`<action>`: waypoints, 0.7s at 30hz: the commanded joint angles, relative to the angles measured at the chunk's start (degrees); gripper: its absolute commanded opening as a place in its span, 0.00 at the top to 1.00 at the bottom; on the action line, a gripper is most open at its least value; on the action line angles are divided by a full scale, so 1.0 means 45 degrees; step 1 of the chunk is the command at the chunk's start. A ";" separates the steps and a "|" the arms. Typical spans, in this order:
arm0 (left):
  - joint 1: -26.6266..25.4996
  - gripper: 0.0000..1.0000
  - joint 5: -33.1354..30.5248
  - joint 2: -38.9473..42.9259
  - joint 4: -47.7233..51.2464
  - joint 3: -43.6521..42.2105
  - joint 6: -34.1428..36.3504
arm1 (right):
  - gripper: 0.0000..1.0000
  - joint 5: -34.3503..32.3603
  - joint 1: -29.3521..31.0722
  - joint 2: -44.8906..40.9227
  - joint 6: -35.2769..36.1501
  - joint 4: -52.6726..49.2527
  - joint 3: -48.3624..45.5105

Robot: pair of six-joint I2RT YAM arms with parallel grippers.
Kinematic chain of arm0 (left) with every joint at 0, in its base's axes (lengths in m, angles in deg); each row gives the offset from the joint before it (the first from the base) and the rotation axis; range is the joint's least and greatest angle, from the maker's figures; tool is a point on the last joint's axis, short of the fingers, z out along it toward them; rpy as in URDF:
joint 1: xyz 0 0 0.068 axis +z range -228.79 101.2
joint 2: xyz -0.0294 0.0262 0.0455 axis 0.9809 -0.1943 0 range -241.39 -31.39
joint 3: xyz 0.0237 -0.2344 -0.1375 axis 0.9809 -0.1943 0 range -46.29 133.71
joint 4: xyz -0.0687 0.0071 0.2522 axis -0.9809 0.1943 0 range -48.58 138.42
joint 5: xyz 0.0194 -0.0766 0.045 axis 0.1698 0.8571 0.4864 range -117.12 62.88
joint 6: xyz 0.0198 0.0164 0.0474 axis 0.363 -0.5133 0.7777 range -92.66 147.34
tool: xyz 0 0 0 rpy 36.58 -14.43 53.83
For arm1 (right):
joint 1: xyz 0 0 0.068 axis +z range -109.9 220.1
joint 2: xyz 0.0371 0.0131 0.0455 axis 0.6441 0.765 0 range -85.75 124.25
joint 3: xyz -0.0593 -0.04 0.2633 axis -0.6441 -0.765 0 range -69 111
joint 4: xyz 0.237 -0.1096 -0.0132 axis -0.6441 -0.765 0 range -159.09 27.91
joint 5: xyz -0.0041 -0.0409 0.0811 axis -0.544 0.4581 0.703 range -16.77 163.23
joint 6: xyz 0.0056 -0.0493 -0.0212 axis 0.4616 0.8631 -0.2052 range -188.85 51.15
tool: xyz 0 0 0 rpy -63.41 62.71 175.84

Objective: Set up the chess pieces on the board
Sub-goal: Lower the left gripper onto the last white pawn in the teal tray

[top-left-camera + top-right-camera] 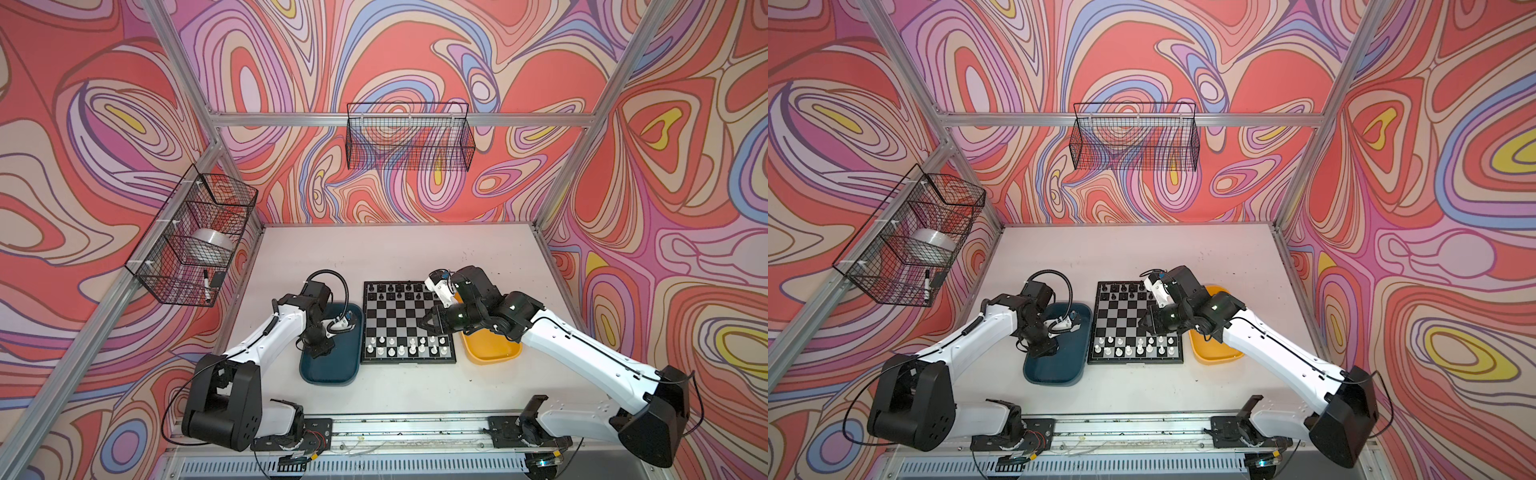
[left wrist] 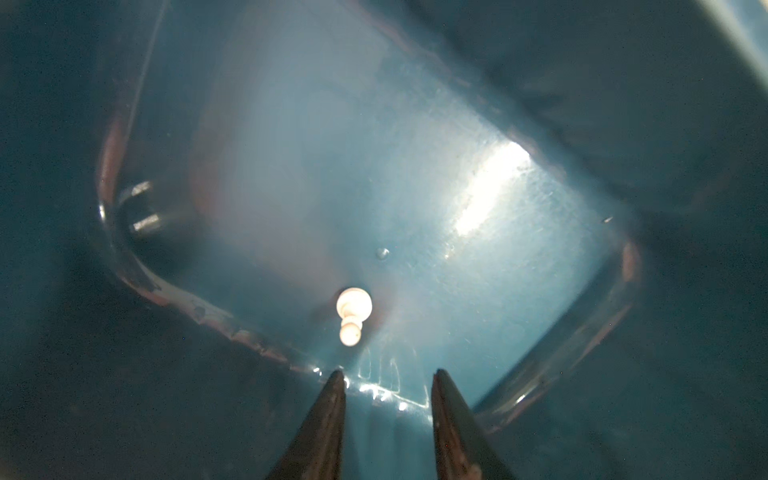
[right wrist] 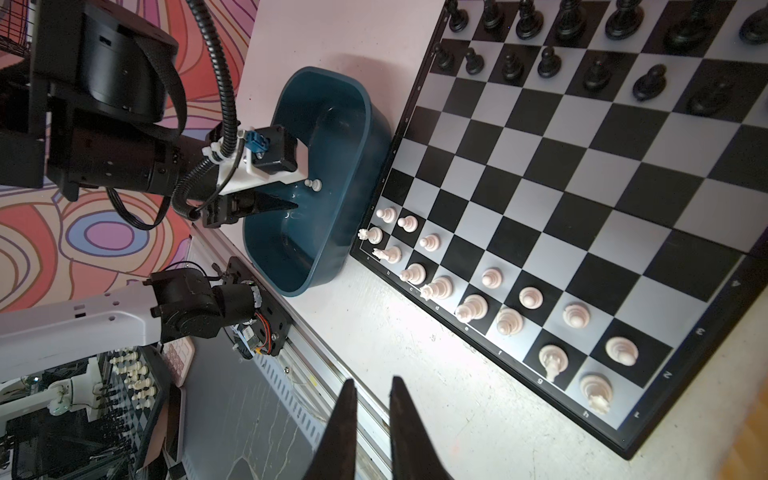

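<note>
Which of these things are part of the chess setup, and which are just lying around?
Part of the job:
board
white pieces and black pieces on it
white pawn lying in the teal tray

Lying about:
yellow tray
wire baskets
tape roll
marker

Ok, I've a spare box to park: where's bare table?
Bare: the table behind the board, and the strip between board and front rail. Board's middle rows are free too. Crowded: white pieces on its near rows, black pieces on its far rows, slim gaps to teal tray and yellow tray.
</note>
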 commanded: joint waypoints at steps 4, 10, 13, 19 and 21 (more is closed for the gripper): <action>0.0063 0.64 0.0037 -0.0410 -0.0352 -0.0123 0.0131 | 0.85 -0.0055 0.0056 0.0021 -0.0013 0.0157 -0.0100; 0.0066 0.65 -0.0036 -0.0792 -0.0838 -0.0045 0.0021 | 0.85 -0.0128 0.0056 -0.0090 -0.0044 0.0064 -0.0100; 0.0062 0.67 -0.0093 -0.1072 -0.1005 -0.0044 0.0028 | 0.85 -0.0166 0.0057 -0.0150 -0.0052 0.0005 -0.0119; 0.0061 0.70 -0.0019 -0.1335 -0.1182 -0.0084 0.0055 | 0.85 -0.0240 0.0056 -0.0292 -0.0115 -0.0033 -0.0159; 0.0063 0.71 -0.0019 -0.1368 -0.1204 -0.0064 0.0056 | 0.85 -0.0245 0.0056 -0.0289 -0.0125 -0.0067 -0.0176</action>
